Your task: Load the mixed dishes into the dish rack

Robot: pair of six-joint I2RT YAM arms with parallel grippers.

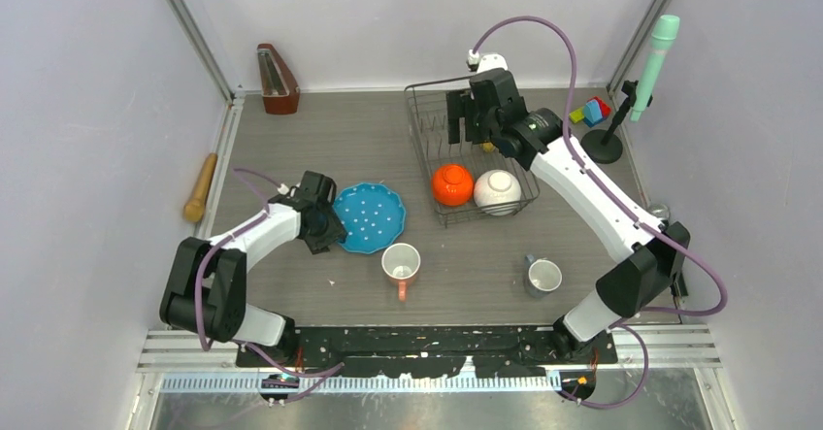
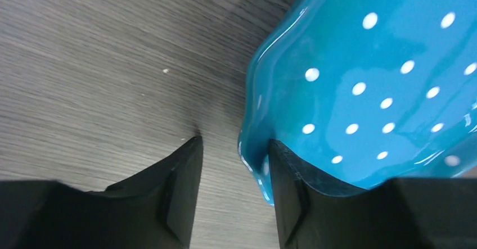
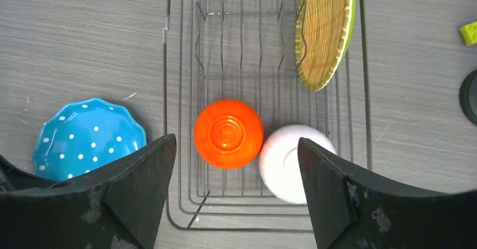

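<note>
The dark wire dish rack (image 1: 419, 119) stands at the back centre and also shows in the right wrist view (image 3: 182, 91). In it lie an upturned orange bowl (image 1: 452, 184) (image 3: 228, 132), an upturned white bowl (image 1: 497, 191) (image 3: 292, 162), and a woven plate with a lime-green rim (image 3: 325, 30) on edge. A teal plate with white dots (image 1: 371, 218) (image 2: 365, 86) lies on the table. My left gripper (image 1: 328, 228) (image 2: 235, 142) is open, its jaws astride the plate's left rim. My right gripper (image 1: 468, 117) (image 3: 235, 139) hangs open and empty above the rack. A pink mug (image 1: 401, 263) and a grey-blue mug (image 1: 543, 277) stand in front.
A wooden rolling pin (image 1: 202, 187) lies at the left wall. A brown metronome (image 1: 278, 79) stands at the back left. Coloured toy blocks (image 1: 590, 112) and a green microphone on a black stand (image 1: 652, 56) are at the back right.
</note>
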